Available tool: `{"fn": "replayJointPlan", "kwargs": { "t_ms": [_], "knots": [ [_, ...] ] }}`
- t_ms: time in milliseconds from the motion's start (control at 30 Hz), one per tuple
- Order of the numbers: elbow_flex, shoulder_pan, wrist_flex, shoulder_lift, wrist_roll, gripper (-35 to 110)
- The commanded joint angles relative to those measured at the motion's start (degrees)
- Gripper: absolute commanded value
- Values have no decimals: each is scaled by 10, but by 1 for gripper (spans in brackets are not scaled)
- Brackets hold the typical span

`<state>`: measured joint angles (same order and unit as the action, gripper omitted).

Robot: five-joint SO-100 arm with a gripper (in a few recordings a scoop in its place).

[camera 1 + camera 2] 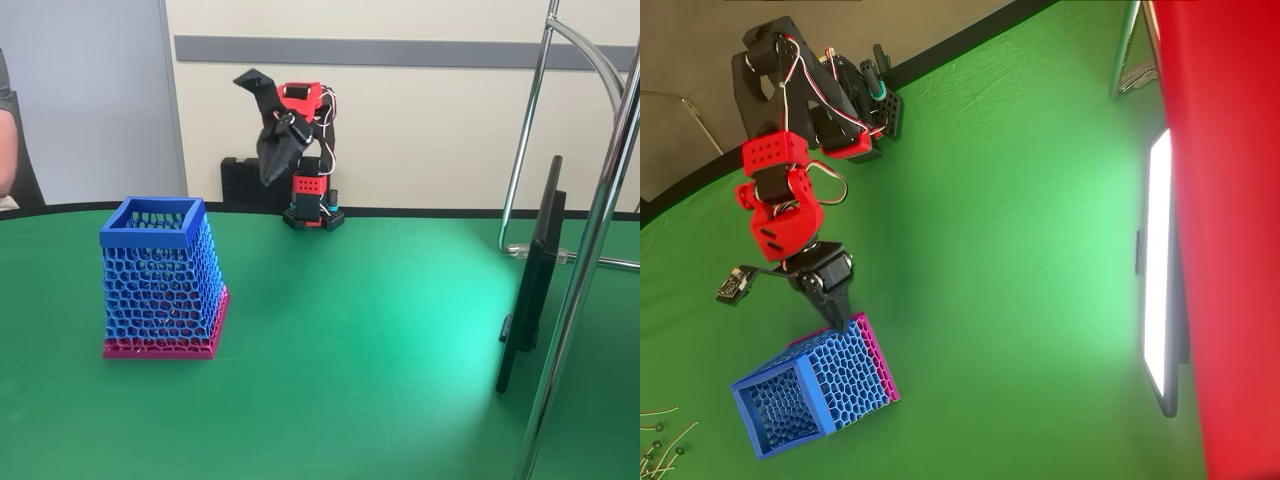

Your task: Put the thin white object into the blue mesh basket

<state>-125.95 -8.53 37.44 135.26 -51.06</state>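
Green felt covers the surface (380, 380) across the whole foreground of the fixed view, and on it at the left of the frame stands the blue mesh basket (160, 280), upright on its magenta base with the open rim uppermost. In the overhead view the basket (815, 390) appears in the lower left, its square mouth turned toward the bottom-left corner.

At the back of the fixed view, top centre, the red and black arm (305, 150) is folded up over its base, with the pincer (272, 165) hanging point-down, well apart from the basket. From overhead the pincer (837, 305) reads as a dark wedge tapering to a tip near the basket's magenta base; its jaws look drawn together or nearly so, and nothing can be made out between them.

Several thin pale slivers (660, 440) lie at the lower left edge of the overhead view, just outside the basket. They are slender, slightly bent and very small. None can be made out inside the basket.

Judged from this, the task is probably at its end, with the arm withdrawing after the release. The next move would be to draw the empty, closed gripper back to rest over its base.
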Motion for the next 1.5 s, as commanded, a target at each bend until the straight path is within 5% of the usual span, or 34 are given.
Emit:
{"fn": "replayJointPlan", "kwargs": {
  "t_ms": [0, 300, 667, 1467],
  "knots": [
    [-63, 24, -3, 81, 76, 1],
    [-293, 66, 10, 297, 328, 0],
    [-464, 91, 91, 470, 463, 0],
    [-507, 95, 121, 552, 491, 1]
  ]
}}
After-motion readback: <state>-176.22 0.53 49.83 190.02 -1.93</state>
